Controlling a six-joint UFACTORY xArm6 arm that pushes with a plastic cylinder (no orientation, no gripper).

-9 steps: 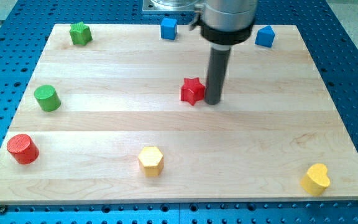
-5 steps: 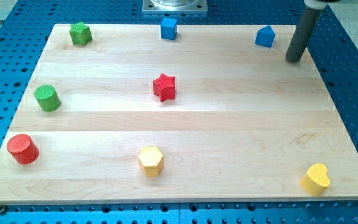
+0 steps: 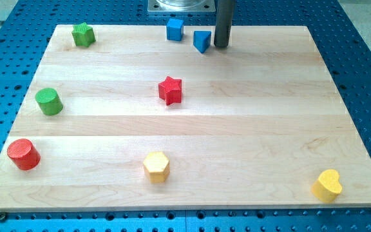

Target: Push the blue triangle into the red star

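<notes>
Blue triangle (image 3: 202,40) sits just left of my tip (image 3: 221,46), maybe touching it, up near the view's top by the blue cube (image 3: 175,29). No fingers on this rig, just a rod. Looks like a light, hard little block that'll slide easily, so push its upper right side toward the red star (image 3: 170,89), below-left.

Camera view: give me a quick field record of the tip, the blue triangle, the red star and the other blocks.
tip: my tip at the view's top, just right of the blue triangle
blue triangle: top edge, right of the blue cube
red star: mid-board, below-left of the triangle, apart
others: green star, green cylinder, red cylinder, yellow hexagon, yellow heart
</notes>
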